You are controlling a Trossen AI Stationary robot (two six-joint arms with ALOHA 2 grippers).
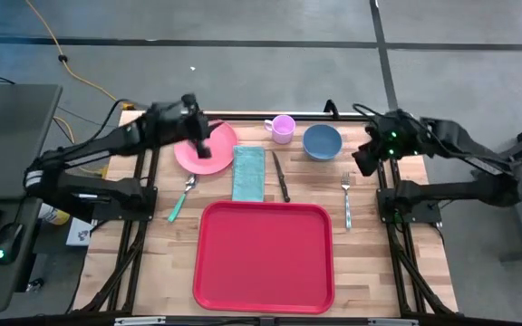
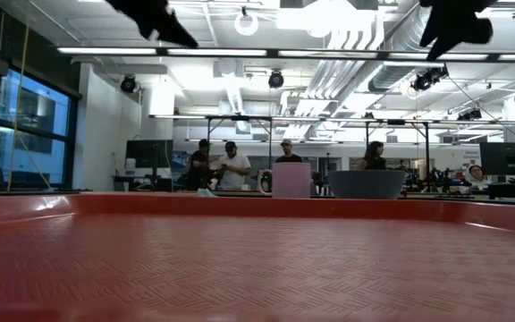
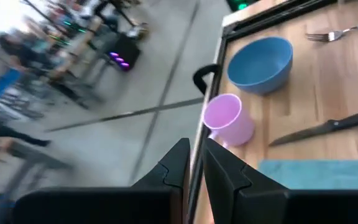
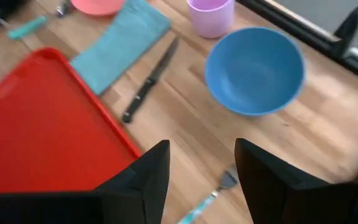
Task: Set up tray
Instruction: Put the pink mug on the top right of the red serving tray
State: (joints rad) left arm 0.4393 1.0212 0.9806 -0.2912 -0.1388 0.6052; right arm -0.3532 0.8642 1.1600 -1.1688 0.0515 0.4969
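Tray (image 1: 263,255): empty on the counter (image 1: 370,263), below and between both claws. Right claw (image 4: 196,163): parted, nothing held, bowl (image 4: 254,70) just ahead. Left claw (image 3: 194,163): nearly closed, nothing held, above plate (image 1: 208,154). Step judged: first pick; descent and grasp required.

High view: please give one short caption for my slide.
Empty red tray on the table, with plate, cup, bowl and cutlery laid behind it.

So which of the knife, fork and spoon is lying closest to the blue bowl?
The fork, on the bare wood just below the bowl. The knife sits further left by the teal cloth, and the spoon is furthest.
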